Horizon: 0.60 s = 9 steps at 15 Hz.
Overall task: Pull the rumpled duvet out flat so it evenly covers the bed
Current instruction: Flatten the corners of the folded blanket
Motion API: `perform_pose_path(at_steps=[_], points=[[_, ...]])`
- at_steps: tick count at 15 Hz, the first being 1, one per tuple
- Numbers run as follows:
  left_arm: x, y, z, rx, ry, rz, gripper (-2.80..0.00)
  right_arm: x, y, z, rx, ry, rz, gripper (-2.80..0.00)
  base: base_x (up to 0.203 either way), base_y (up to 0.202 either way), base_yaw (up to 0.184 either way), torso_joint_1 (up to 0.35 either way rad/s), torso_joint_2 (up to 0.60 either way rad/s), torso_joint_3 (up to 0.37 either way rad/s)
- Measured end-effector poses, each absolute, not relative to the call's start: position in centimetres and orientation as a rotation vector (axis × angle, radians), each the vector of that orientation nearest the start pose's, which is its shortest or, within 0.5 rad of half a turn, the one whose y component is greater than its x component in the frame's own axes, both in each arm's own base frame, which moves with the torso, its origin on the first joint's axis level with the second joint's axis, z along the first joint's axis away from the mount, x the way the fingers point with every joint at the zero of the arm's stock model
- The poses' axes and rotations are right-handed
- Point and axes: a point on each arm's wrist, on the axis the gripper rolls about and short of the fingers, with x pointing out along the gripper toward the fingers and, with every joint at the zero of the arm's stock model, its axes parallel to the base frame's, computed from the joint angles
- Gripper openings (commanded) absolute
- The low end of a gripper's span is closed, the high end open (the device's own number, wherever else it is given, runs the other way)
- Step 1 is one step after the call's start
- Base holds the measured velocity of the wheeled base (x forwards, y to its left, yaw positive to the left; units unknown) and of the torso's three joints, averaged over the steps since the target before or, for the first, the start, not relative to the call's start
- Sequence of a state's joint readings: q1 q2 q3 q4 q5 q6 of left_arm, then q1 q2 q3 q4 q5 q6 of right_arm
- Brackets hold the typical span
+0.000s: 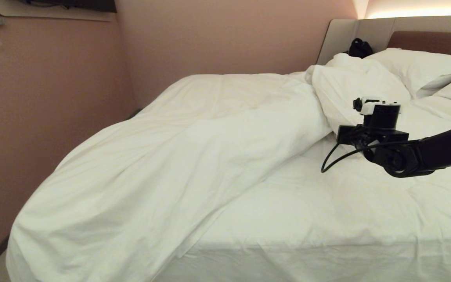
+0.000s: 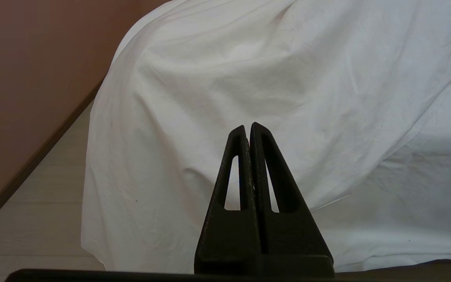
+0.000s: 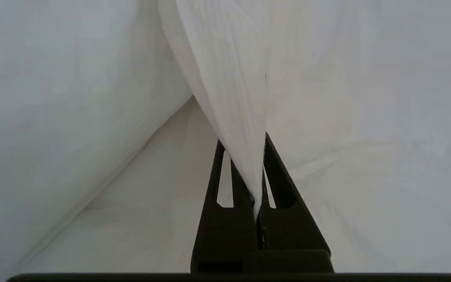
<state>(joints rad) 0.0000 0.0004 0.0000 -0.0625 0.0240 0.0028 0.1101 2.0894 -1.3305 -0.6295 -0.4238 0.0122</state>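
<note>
Right gripper [image 3: 257, 172] clamped on an edge fold of the puffy white duvet [image 1: 178, 156] — bulk bunched leftward, bare white-sheeted bed [image 1: 327, 219] rightward; left gripper [image 2: 248, 131] closed, empty.

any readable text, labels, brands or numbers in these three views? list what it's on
None readable in any view.
The duvet, pillows and headboard are plain.
The right tool, pinching a duvet fold, and the left tool show no markings.
The dark object by the headboard shows no lettering.

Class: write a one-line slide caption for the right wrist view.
Right gripper shut on a pinched fold of the white duvet.
</note>
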Motion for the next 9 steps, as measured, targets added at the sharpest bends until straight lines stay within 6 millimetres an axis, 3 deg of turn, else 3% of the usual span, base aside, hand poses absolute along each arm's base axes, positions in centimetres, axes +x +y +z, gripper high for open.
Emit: perform_pose_path(at_steps=[6, 9], points=[[-2.3, 0.1, 8.2, 0.002, -0.062, 0.024, -2.80, 39.8, 4.1, 21.6, -0.006, 0.065, -0.279, -2.80, 0.000, 0.000, 0.000, 0.000, 0.00, 0.000], [-2.3, 0.1, 8.2, 0.002, -0.062, 0.024, -2.80, 37.6, 3.9, 24.2, 0.013, 0.024, -0.257, -2.80, 0.000, 0.000, 0.000, 0.000, 0.00, 0.000]])
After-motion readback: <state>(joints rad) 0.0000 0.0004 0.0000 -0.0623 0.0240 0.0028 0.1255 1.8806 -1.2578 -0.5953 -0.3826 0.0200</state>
